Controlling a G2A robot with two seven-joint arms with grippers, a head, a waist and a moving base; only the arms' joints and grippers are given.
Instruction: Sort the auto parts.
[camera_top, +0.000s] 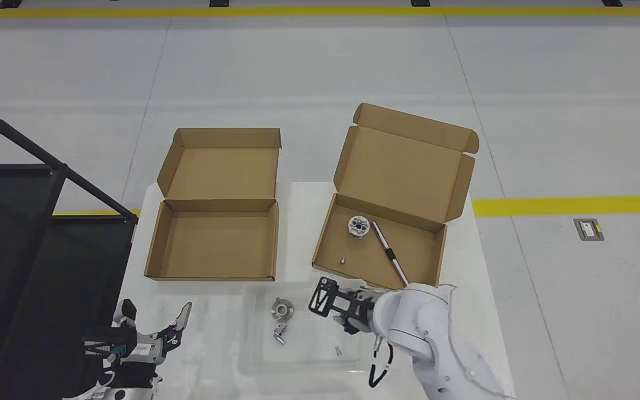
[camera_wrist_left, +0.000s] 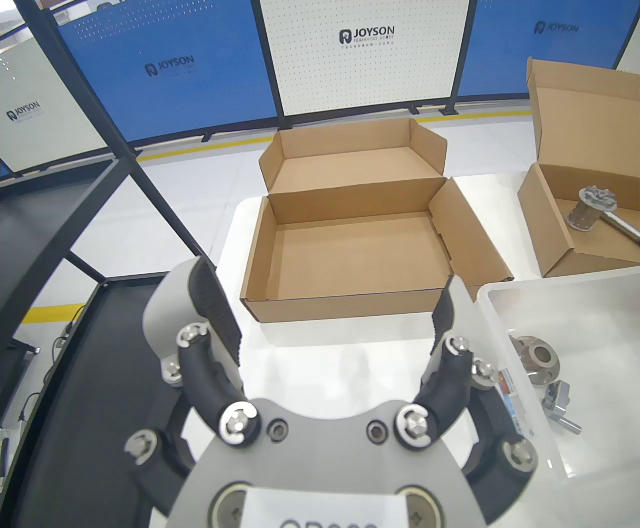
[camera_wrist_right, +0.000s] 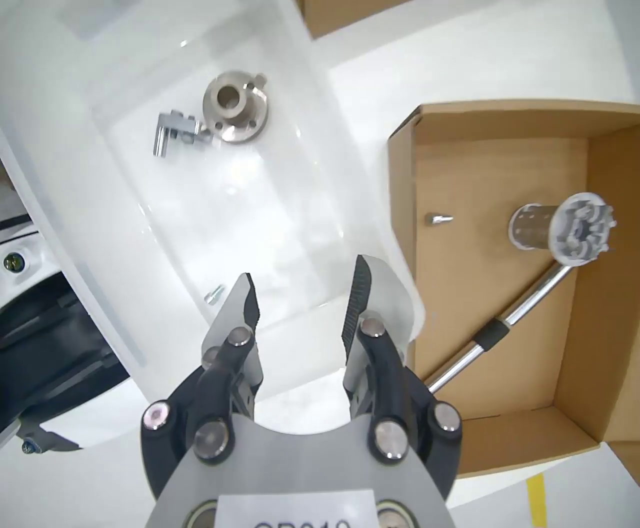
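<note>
Right gripper (camera_wrist_right: 302, 290) is held open, empty, over the clear bin (camera_wrist_right: 225, 200), likely for its screw (camera_wrist_right: 214, 295). Left gripper (camera_wrist_left: 327, 280) is parked alongside, likewise open, empty.

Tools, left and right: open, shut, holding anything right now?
Left tool: open, holding nothing.
Right tool: open, holding nothing, above the clear bin.
</note>
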